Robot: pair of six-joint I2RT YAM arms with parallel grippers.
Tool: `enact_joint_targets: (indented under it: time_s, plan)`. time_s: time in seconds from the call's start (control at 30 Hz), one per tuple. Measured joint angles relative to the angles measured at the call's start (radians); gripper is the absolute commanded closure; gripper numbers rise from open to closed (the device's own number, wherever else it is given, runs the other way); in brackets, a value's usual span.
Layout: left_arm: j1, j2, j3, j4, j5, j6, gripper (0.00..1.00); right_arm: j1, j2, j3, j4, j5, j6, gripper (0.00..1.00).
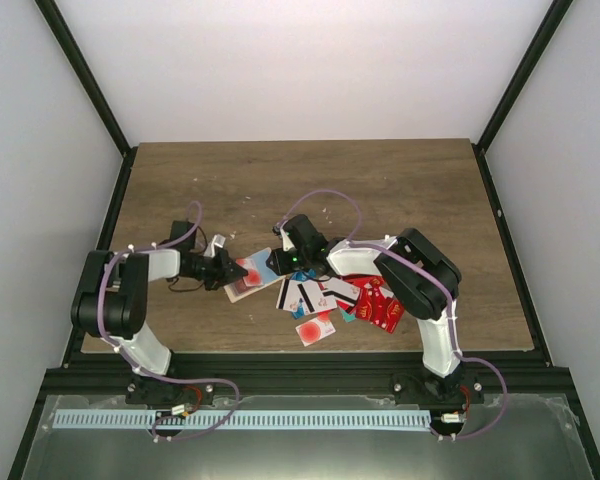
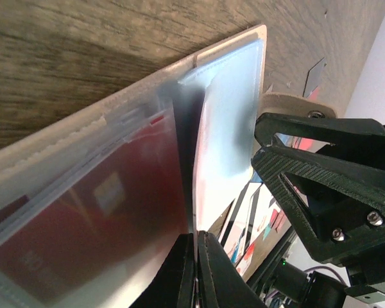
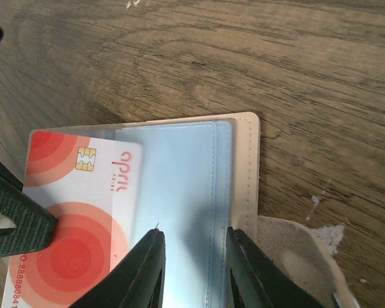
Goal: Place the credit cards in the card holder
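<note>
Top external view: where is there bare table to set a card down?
Bare: the far half of the table, up to the back wall, and the strip between the right arm and the table's right edge. Crowded: the near middle, where the left gripper and right gripper meet over the card holder, beside the credit cards.

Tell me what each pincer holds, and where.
Left pincer pinches a clear sleeve edge of the card holder. Right pincer straddles a pale sleeve; grip cannot be told.
</note>
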Motion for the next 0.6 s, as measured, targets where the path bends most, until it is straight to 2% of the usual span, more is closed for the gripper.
enact_joint_targets:
  time_s: [0.6]
  plan:
    - [-0.043,0.066,0.062,0.048,-0.019,-0.033,0.96,-0.005,0.0,-0.004,0.007,-0.02,0.0,0.72]
